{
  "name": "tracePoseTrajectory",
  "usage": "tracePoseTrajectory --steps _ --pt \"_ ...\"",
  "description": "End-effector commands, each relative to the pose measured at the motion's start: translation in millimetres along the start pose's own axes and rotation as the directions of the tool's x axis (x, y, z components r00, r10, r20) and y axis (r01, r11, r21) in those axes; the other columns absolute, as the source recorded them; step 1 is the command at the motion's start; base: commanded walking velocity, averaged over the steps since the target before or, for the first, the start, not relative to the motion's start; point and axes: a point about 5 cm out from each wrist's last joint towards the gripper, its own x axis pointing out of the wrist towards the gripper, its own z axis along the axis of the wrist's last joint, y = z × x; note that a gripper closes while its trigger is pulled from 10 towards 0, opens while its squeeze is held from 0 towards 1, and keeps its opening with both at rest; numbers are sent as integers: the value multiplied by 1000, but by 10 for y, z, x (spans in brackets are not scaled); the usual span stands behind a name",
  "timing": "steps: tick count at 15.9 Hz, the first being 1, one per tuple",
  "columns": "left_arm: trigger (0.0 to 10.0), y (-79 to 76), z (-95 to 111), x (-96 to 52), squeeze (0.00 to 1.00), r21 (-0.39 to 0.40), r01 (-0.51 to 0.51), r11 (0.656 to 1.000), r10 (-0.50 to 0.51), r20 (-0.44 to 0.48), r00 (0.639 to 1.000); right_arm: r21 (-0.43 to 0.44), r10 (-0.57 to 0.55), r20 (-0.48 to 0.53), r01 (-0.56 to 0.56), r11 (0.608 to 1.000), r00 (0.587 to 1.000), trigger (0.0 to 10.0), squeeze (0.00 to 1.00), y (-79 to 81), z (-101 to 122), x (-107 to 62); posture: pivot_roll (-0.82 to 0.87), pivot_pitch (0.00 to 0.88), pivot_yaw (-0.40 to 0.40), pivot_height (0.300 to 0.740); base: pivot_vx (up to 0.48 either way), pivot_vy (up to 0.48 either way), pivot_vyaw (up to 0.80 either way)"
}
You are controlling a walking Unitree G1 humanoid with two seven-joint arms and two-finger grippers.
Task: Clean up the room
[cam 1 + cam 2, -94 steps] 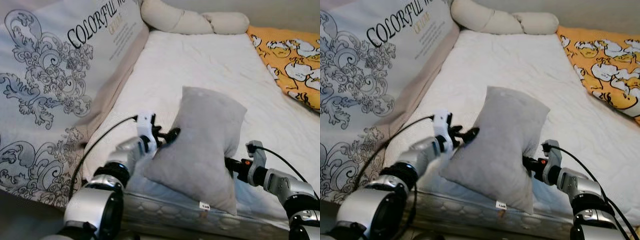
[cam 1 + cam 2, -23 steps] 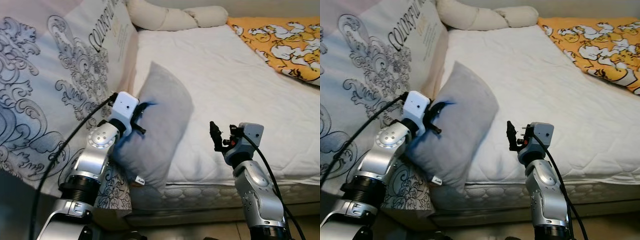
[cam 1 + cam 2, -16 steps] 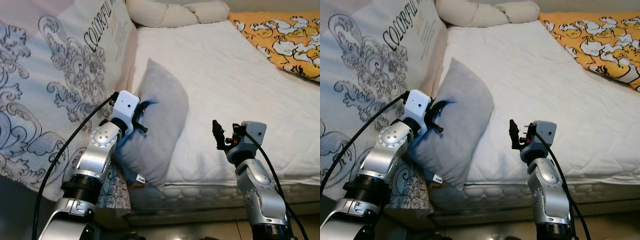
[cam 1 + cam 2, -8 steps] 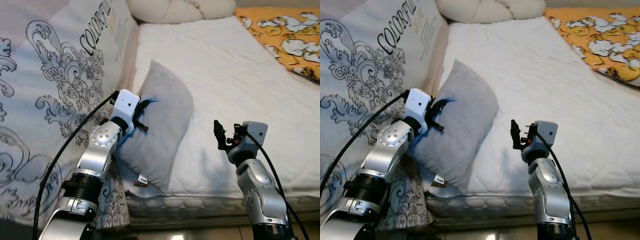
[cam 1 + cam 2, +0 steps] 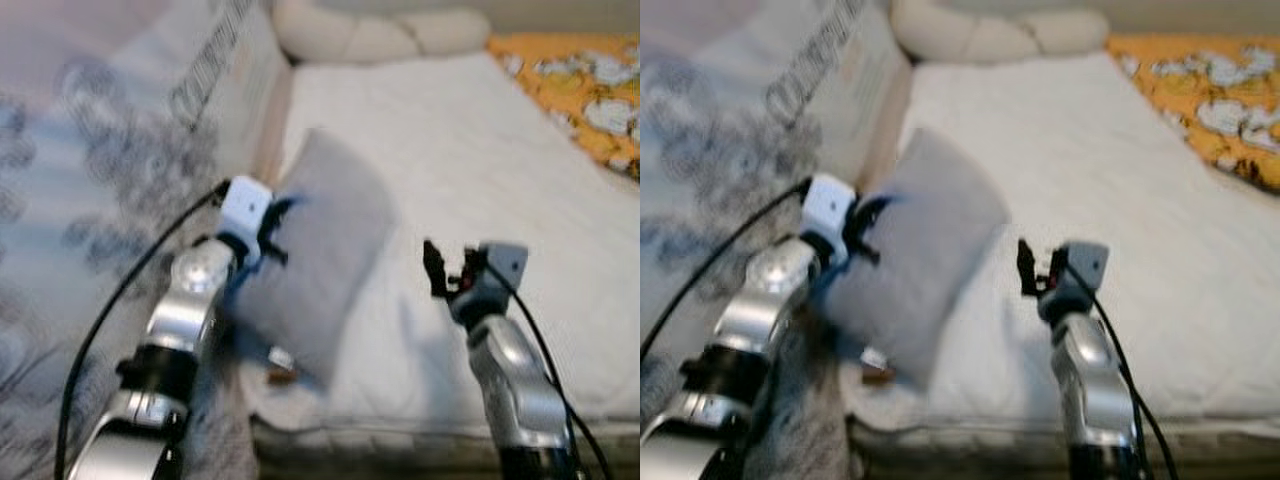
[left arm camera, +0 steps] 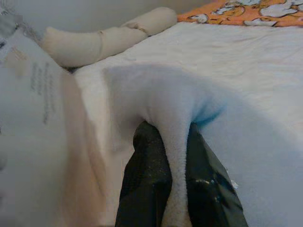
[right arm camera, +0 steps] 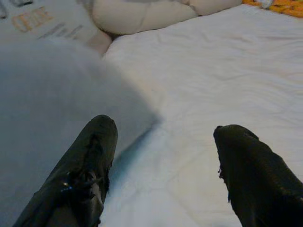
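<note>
While pinched in left hand (image 6: pixel 176 189): grey pillow (image 5: pixel 325 250) above mattress (image 5: pixel 480 170).

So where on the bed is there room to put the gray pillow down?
The big bare patch is the white mattress, between the gray pillow and the orange blanket. It looks crowded along the printed cushion, where the left gripper pinches the pillow, and at the far end by the cream bolster.
</note>
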Motion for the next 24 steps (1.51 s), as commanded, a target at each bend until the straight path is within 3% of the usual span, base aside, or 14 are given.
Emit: tracePoseTrajectory --steps 1,5,8,13,15,17,20,23,24 --pt "10000 -27 135 51 0 1 8 1000 -8 54 999 -6 -21 2 21 1000 1000 10000 0 -53 15 -2 -66 0 70 740 0 0 0" --pt "10000 -20 117 58 0 48 8 999 -9 30 999 -7 -22 1 22 1000 1000 10000 0 -49 11 0 -67 0 71 740 0 0 0" --pt "10000 108 141 94 0 115 -89 989 87 21 996 -37 2 3 -1 999 1000 10000 0 -48 13 -5 -75 0 79 740 0 0 0" --pt "10000 188 173 78 0 143 -264 954 262 33 964 -105 211 40 -206 973 977 10000 0 -20 159 -26 -78 0 81 740 0 0 0" --pt "10000 141 158 85 0 208 -311 927 312 28 950 -160 304 32 -295 942 952 10000 0 -38 221 -22 -79 0 73 740 0 0 0" --pt "10000 126 81 79 0 295 -349 889 376 -35 926 -185 408 -8 -402 897 913 10000 0 -31 234 -31 -79 0 69 740 0 0 0" --pt "10000 105 -68 75 0 331 -346 878 406 -131 904 -180 554 -66 -556 812 830 10000 0 -13 243 -100 -82 0 64 740 0 0 0" --pt "10000 70 -166 62 0 317 -364 876 440 -214 872 -119 742 -101 -748 653 663 10000 0 -59 341 -303 -94 0 69 740 0 0 0" --pt "10000 60 -173 62 0 304 -363 881 436 -223 872 -117 752 -116 -761 638 649 10000 0 -69 339 -319 -94 0 70 740 0 0 0"
